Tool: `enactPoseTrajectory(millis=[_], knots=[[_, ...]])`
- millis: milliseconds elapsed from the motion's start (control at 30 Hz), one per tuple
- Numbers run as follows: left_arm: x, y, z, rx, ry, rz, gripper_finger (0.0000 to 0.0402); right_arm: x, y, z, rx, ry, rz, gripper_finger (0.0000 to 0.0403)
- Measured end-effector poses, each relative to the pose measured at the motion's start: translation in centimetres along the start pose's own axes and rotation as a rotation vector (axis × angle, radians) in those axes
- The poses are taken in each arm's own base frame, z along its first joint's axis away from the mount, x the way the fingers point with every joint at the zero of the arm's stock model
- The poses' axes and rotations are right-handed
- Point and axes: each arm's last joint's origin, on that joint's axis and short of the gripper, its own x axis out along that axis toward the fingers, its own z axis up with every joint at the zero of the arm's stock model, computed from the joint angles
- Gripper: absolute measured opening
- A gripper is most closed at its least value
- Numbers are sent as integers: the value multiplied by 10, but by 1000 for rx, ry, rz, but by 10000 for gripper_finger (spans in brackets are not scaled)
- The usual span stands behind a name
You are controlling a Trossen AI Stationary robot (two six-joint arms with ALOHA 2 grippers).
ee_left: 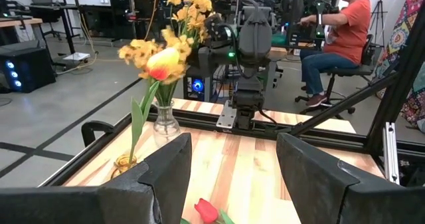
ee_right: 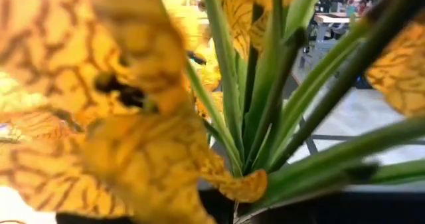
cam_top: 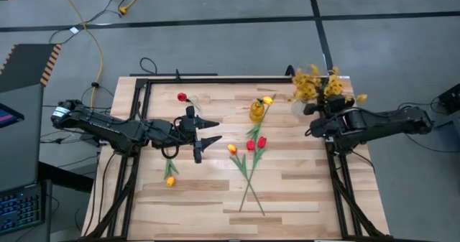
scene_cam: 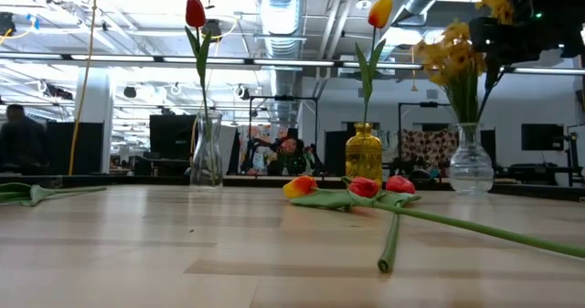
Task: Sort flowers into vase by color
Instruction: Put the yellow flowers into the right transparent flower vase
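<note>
Three vases [scene_cam: 364, 153] (each holding flowers [scene_cam: 460, 63]).

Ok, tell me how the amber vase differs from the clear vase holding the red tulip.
The amber vase is yellow-tinted glass and squat, while the clear vase is colourless and taller. The amber vase holds one yellow-orange tulip; the clear vase holds one red tulip. In the low view the amber vase stands nearer the table's middle, the clear vase farther left. Both stand upright, each with a single stem.
</note>
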Motion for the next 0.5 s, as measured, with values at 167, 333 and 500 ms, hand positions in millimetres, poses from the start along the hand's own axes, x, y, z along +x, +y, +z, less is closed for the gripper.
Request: enactPoseTrajectory(millis=[167,333,500], knots=[[0,0,0,0,0,0,208,3,6,-2,-15,16,-15,44],[0,0,0,0,0,0,208,7,8,-5,-32,36,-41,46],[0,0,0,0,0,0,208,11,11,-5,-24,36,-71,47]])
